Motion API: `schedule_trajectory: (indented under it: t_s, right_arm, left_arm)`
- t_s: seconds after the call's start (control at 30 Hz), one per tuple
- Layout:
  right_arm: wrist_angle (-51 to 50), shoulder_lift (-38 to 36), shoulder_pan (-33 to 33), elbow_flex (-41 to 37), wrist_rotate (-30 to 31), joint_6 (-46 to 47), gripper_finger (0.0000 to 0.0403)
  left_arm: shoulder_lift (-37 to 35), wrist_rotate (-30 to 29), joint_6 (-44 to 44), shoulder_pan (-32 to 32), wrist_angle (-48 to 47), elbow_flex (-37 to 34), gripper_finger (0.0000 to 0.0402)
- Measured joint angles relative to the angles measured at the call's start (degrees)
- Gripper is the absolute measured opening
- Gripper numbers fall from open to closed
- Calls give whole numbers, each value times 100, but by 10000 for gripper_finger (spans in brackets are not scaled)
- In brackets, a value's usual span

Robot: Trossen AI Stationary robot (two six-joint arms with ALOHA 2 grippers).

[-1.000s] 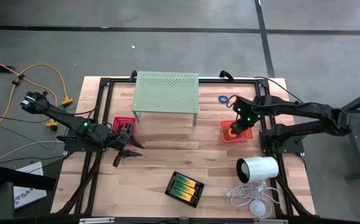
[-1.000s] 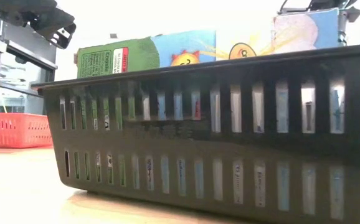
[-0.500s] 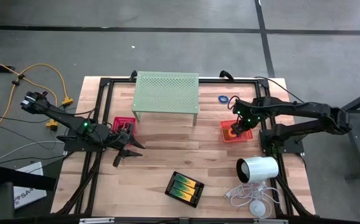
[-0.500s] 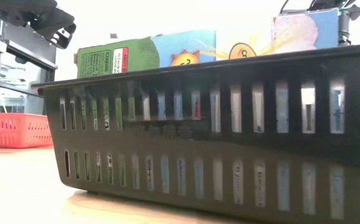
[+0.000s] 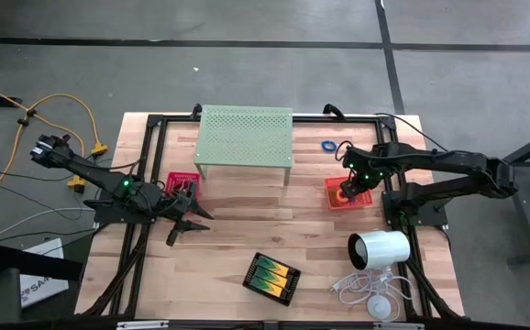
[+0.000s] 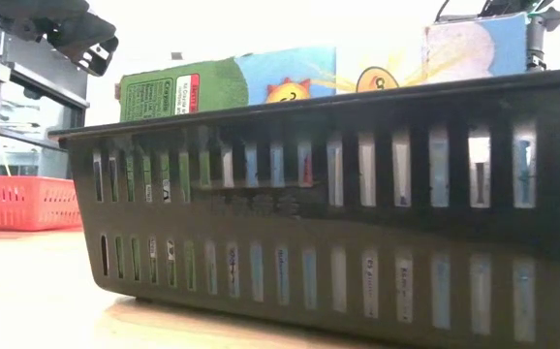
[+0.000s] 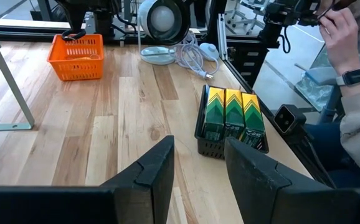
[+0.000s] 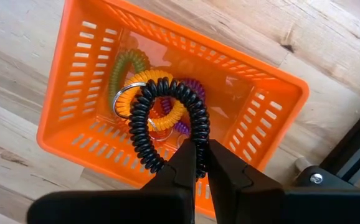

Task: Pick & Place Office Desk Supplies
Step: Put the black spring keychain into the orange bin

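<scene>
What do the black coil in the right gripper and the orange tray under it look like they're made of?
Black coil: likely flexible plastic, glossy spiral turns, on a metal-looking key ring. Orange tray: looks like moulded plastic, smooth, with slotted walls. The right gripper is shut on the coil.

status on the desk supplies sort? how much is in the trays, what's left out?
Done: green, orange and purple coil loops already lie in the orange tray. In hand: the right hand is shut on a black coil loop over that tray, not yet released. Left: a blue ring on the table beside the green stand. The left hand waits open near the red tray.
</scene>
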Motion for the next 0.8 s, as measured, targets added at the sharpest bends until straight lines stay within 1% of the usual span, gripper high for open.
schedule_trajectory:
  t_s: [0.47, 0.53, 0.6, 0.8]
  right_arm:
    - [-37, 0, -2, -2, -59, -173, 16]
    - [-35, 0, -2, -2, -59, -210, 21]
    - [-35, 0, -2, -2, -52, -216, 37]
    - [-28, 0, -2, -2, -48, -133, 107]
  left_arm:
    - [1, -26, 0, 0, 0, 0, 136]
    - [-1, -26, 0, 0, 0, 0, 136]
    - [1, -24, 0, 1, 0, 0, 136]
    - [1, -20, 0, 2, 0, 0, 136]
